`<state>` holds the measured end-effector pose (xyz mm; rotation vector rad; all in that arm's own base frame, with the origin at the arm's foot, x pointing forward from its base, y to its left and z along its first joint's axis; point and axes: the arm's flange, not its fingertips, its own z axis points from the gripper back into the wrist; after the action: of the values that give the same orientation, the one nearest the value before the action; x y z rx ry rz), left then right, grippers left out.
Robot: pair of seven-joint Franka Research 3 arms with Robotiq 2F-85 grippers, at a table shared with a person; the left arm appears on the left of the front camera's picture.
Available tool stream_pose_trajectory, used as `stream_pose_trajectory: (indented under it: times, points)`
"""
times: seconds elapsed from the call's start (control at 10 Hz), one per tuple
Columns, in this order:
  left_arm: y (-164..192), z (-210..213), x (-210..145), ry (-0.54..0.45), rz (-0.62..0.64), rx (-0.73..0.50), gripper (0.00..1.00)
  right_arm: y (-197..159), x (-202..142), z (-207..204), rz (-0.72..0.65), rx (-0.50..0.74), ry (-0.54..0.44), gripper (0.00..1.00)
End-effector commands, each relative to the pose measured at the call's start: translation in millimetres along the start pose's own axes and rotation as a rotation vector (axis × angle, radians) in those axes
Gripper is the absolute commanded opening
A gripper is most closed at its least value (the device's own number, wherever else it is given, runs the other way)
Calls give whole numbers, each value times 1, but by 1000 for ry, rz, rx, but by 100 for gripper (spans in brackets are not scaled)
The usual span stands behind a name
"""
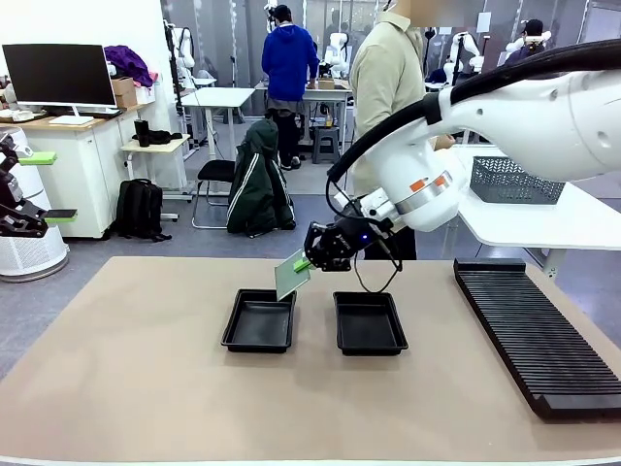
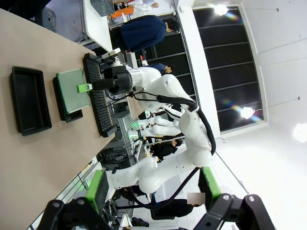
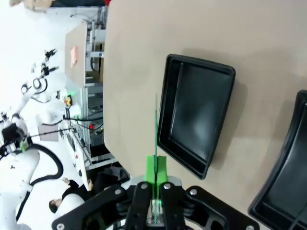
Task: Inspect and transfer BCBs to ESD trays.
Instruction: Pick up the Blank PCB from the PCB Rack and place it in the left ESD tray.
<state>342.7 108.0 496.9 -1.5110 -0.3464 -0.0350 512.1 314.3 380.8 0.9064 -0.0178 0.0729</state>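
BCB [image 1: 291,276] in right gripper [image 1: 303,263] — tilted, near ESD tray [image 1: 257,348]

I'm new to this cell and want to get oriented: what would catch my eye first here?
The thin green rectangular circuit board, pinched by one edge in the right gripper, hangs tilted in the air by the far rim of the left shallow black plastic tray. That tray and the right black tray lie empty mid-table, and the left gripper hangs open at the far left.
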Motion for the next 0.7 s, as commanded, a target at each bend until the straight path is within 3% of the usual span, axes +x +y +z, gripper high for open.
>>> stream_pose_trajectory:
  times: [0.0, 0.6]
  points:
    - [-1, 1, 0, -6, -4, 5, 100, 6, 6, -20, -69, -62, -30, 2]
    - [-1, 1, 0, -6, -4, 5, 100, 2, -6, -68, -49, -116, -78, 2]
